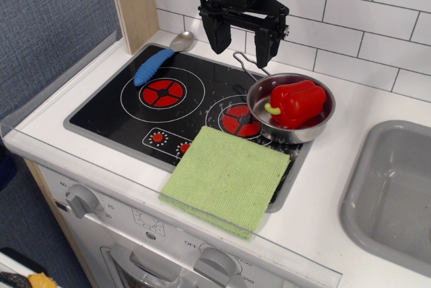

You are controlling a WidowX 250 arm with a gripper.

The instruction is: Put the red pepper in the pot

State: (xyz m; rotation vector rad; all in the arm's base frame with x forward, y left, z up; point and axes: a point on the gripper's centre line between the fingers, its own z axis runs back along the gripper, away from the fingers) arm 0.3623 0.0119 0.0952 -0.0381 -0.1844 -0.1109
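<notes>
So the glossy red toy bell pepper (297, 103) is sitting inside the shallow round shiny steel pot (261, 117), lying on its side with its yellow-green stem poking toward the pot's left rim. The pot's thin wire loop handle sticks out toward the back-left, away from the pepper.

My black gripper (242, 45) hangs above and behind the pot, off to its back-left, just about over that wire handle. The jaws are spread wide and I've got nothing in them, just air between the two fingers. It's clear of the pot and not touching the pepper.

Other stuff around the pot: it sits on the right side of the black toy stovetop with red burner rings (128, 110). A square light-green cloth (227, 177) lies in front of the pot, its back corner just beside the pot's base. A spoon with a blue handle and silver bowl (161, 57) is way over to the pot's left, near the wall. The grey rectangular sink basin (397, 190) is to the pot's right, set into the white table (350, 116).
</notes>
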